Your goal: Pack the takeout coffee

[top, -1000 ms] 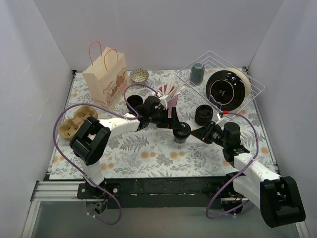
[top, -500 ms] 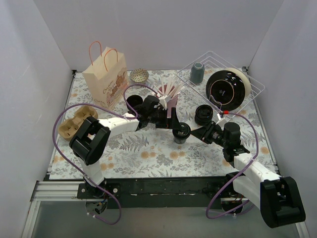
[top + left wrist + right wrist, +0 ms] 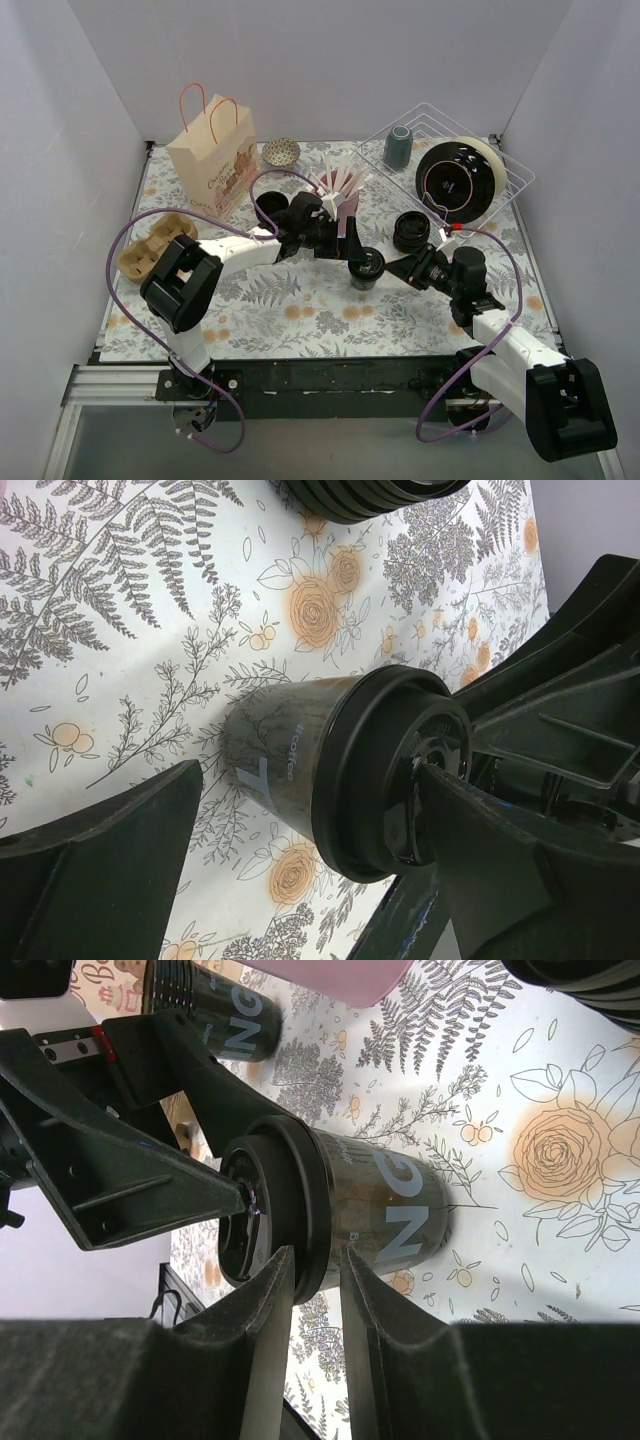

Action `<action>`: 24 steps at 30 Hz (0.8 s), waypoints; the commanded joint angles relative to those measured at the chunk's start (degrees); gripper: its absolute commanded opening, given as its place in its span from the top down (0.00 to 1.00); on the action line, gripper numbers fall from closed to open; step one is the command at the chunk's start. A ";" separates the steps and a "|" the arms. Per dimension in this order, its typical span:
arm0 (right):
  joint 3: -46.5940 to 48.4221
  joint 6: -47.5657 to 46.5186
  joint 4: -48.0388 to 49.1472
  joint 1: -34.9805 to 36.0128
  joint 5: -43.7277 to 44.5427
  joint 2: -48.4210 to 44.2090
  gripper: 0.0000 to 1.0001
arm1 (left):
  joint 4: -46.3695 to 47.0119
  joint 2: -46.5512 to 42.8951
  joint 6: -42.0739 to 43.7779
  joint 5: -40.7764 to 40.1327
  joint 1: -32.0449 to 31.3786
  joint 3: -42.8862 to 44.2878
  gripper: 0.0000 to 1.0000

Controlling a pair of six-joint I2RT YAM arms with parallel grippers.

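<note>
Right wrist cam shows me right gripper (image 3: 316, 1256) part open at takeout coffee (image 3: 366, 267) lid rim; top view hides it. Cup mid-table, 4 o'clock off paper bag (image 3: 212, 160). Left gripper (image 3: 312, 775) jaws apart, wider than a second ago.

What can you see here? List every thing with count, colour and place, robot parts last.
takeout coffee: 1, black, lidded, centre
stack of lidless cups: 1, black, left of centre
stack of lids: 1, black, right of centre
paper bag: 1, tan, back left
cup carrier: 1, brown, left edge
small bowl: 1, patterned, back centre
fan-shaped holder: 1, pink and white, behind centre
wire rack: 1, white, back right
tumbler: 1, grey-blue, in rack
dish: 1, black, in rack
tablecloth: 1, floral, under everything
left gripper: 1, black, open astride the coffee
right gripper: 1, black, part open at the coffee's lid
</note>
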 commanded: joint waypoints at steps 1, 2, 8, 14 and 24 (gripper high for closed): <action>-0.12 -0.11 1.94 0.28 0.40 -1.50 0.67 | -2.42 -3.91 1.83 -1.18 0.57 2.63 0.11; -0.03 -0.28 1.68 0.28 0.49 -1.59 0.67 | -2.51 -3.91 2.10 -1.10 0.57 2.45 0.10; 0.85 -2.56 0.81 0.28 -0.13 -0.18 0.67 | -3.57 -3.12 2.54 -1.01 0.57 2.80 0.11; 3.31 -5.73 -3.15 0.28 -0.30 -2.55 0.54 | -5.50 -3.73 3.77 -2.76 0.57 3.33 0.12; 5.68 -6.09 -5.79 2.21 0.31 -3.79 0.28 | -6.21 -5.23 2.37 -6.01 0.66 1.67 0.16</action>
